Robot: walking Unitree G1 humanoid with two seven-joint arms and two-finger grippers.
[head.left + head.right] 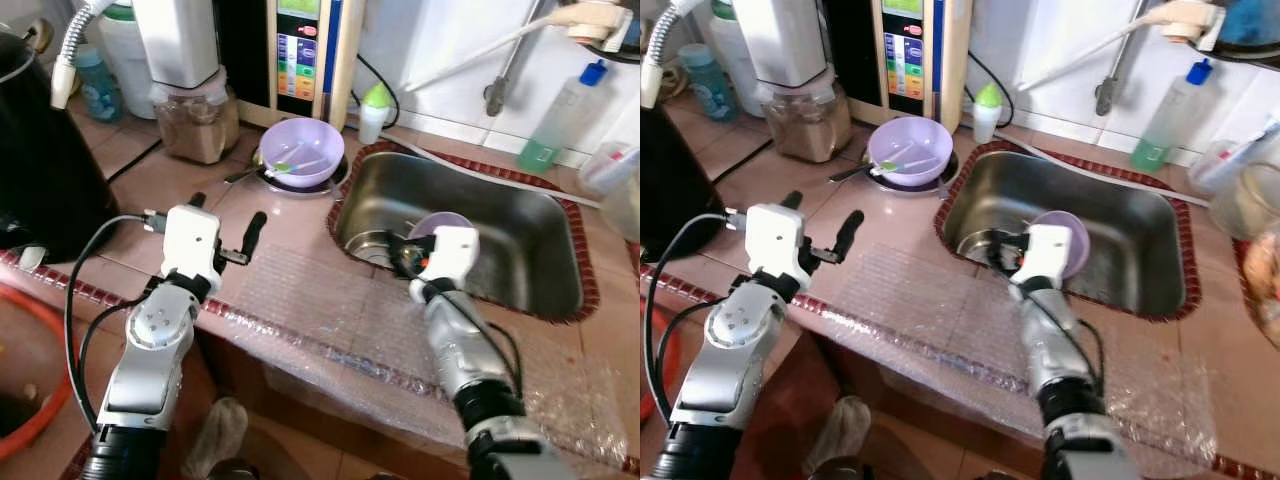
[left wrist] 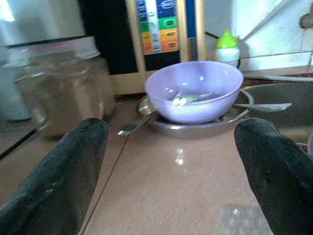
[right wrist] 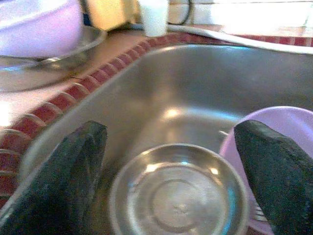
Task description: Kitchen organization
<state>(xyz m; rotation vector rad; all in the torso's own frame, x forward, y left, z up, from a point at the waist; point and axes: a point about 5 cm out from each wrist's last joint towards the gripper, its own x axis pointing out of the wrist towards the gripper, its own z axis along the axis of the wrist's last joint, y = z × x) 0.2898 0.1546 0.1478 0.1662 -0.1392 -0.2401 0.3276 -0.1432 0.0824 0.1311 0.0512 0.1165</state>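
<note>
A pink-tiled kitchen counter (image 1: 300,225) edged in dark red mosaic is being viewed from above, with a sheet of clear bubble wrap (image 1: 330,300) laid along its front edge and a stainless steel sink (image 1: 520,215) set into the right half of the frame. At the upper centre, a lilac plastic bowl (image 1: 302,150) is being held on a shallow steel plate (image 2: 244,100), with a utensil lying inside it and a metal spoon (image 2: 134,125) poking out beside it. A glass jar of brown powder (image 1: 195,120) is standing at the upper left, beside a panelled water appliance (image 1: 300,50), and a small green-capped bottle (image 1: 373,110) is standing at the sink's back corner. The left gripper (image 1: 225,225) is being held above the counter at centre left with its fingers spread wide and nothing between them, pointed toward the lilac bowl. The right gripper (image 3: 171,161) is being held over the sink's front edge, likewise spread and empty, facing a round steel dish (image 3: 178,196) on the sink floor and a second lilac bowl (image 1: 440,222) lying just beside it. Judging from this, little is looking finished: the dishes in the sink and the bowl on the counter are all waiting to be gathered, and nothing is being carried yet.
</note>
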